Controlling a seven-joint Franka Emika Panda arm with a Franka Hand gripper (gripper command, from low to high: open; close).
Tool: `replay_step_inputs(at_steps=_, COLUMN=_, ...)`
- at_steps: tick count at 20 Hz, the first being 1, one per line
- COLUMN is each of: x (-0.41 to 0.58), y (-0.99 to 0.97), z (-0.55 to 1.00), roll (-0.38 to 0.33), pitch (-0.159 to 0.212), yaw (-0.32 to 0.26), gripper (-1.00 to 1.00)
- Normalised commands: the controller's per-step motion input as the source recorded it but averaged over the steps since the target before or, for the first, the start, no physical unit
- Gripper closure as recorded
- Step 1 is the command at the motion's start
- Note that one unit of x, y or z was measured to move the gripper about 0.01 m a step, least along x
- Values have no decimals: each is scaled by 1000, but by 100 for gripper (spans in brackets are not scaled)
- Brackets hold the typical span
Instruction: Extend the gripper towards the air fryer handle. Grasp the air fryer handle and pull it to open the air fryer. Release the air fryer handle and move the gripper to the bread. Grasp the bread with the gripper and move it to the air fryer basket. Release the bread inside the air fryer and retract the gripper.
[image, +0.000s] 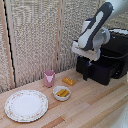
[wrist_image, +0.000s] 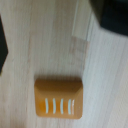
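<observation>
The black air fryer (image: 114, 47) stands at the exterior view's right with its basket (image: 102, 70) drawn out forward. The black handle (image: 86, 74) juts from the basket's front. My white gripper (image: 85, 62) hangs just above the handle and holds nothing. The golden-orange bread (image: 68, 80) lies on the wooden table to the handle's left. In the wrist view the bread (wrist_image: 58, 97) lies below me, with white slashes on its top. Dark blurred shapes at two edges of that view stand wide apart. Nothing is between the fingers.
A small white bowl (image: 62, 93) with yellow pieces sits in front of the bread. A pink cup (image: 49, 78) stands to its left. A large patterned plate (image: 26, 105) lies at the front left. A woven screen (image: 35, 35) backs the table.
</observation>
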Motion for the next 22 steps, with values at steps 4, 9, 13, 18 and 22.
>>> replay_step_inputs(at_steps=4, x=399, y=461, z=363, roll=0, pitch=68, yaw=108, gripper=-100)
replay_step_inputs(at_steps=9, x=237, y=394, z=309, roll=0, pitch=171, yaw=228, gripper=-100)
replay_step_inputs(at_steps=13, x=31, y=314, z=350, roll=0, pitch=255, yaw=249, gripper=-100)
replay_step_inputs(at_steps=18, x=-16, y=264, z=323, roll=-36, pitch=299, yaw=254, gripper=-100)
replay_step_inputs(at_steps=22, x=-25, y=114, z=287, roll=-41, pitch=200, yaw=307, gripper=-100)
